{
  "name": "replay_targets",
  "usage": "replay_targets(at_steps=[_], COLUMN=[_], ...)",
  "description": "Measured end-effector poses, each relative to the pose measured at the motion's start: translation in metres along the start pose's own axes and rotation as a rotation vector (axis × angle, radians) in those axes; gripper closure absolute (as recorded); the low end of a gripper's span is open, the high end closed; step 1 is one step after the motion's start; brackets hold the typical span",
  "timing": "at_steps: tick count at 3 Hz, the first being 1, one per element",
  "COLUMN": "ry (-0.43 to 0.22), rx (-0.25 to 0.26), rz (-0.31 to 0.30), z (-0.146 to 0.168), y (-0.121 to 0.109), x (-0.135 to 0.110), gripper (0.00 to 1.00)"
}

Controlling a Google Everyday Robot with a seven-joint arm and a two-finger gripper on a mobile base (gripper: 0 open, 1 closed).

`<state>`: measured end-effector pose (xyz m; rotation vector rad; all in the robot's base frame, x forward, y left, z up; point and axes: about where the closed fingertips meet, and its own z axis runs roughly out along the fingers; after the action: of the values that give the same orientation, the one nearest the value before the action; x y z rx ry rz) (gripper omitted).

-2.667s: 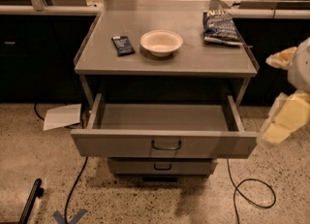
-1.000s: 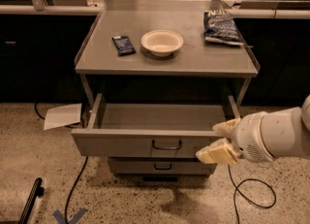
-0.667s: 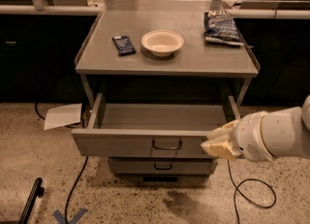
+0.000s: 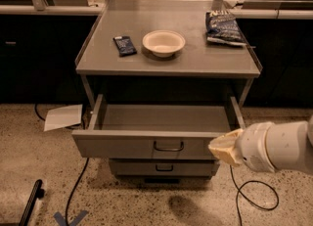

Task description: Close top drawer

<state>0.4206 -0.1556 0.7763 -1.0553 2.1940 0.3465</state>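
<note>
The top drawer (image 4: pixel 122 146) of the grey metal cabinet is pulled far out; its shallow tray shows nothing inside. A small dark loop handle (image 4: pixel 168 146) sits at the middle of its front. My gripper (image 4: pixel 223 148), cream-coloured on a white arm coming in from the right, is at the right end of the drawer front, level with the handle. Its fingers look pressed together with nothing held. It is at or just in front of the front panel; contact is unclear.
A narrower grey drawer (image 4: pixel 164 167) sits pushed in below. On the cabinet top (image 4: pixel 98 58) lie a dark packet (image 4: pixel 124 45), a white bowl (image 4: pixel 163 42) and a chip bag (image 4: pixel 224 27). Paper (image 4: pixel 63 116) and cables (image 4: pixel 249 191) lie on the floor.
The arm came in from the far right to the drawer's front right end. The fingers, spread a second ago, have drawn together. The drawer has not moved.
</note>
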Motion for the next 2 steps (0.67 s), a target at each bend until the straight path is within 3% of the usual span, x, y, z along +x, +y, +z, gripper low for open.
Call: replay_targets(at_steps=[2], ry=[-0.041], rx=[0.148], rz=[0.071], z=[0.047], y=[-0.027], x=[0.074], gripper=[1.00])
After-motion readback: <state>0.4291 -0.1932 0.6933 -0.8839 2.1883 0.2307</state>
